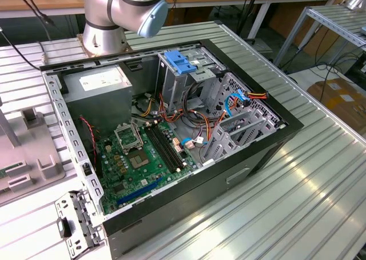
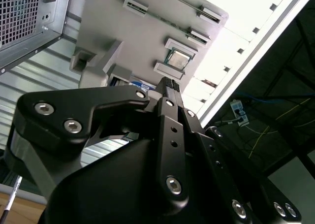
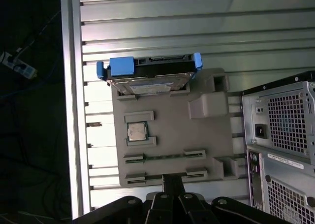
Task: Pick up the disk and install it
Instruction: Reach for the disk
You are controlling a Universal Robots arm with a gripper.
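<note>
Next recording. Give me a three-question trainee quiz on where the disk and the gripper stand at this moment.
1. True or false: the disk is already inside the computer case.
2. The disk rests in: A) the grey fixture; B) the motherboard; C) the power supply.
3. Fill in: the gripper holds ____.
Key: 1 false; 2 A; 3 nothing.
</note>
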